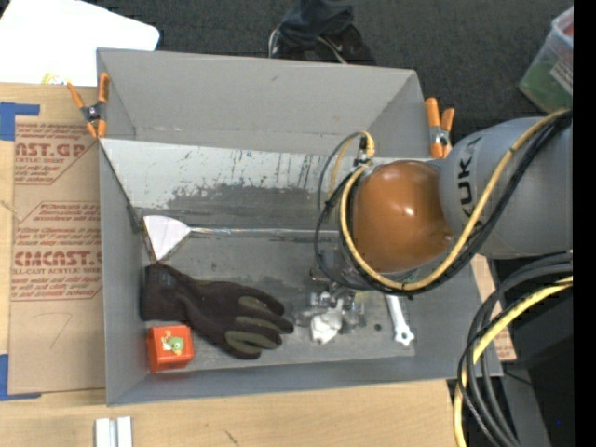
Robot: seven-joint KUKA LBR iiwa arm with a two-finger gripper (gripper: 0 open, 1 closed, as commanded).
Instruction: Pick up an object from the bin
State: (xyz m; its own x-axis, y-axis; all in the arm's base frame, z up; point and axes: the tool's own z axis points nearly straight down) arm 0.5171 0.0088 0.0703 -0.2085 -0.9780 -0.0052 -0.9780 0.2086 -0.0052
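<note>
Starting along the near wall of the bin [279,377], an orange block [169,347] with a green mark sits in the left corner, just beside the cuff end of a dark glove [209,310] whose long axis runs left to right, fingertips towards the middle. Just past those fingertips lies a small white crumpled thing [323,330], and the tool [335,307] hangs almost directly over it, slightly to the far side; whether it is open or gripping anything cannot be told. A small white spanner-shaped piece [400,322] lies to the right. Farther back, a white triangular piece [166,234] rests against the left wall.
</note>
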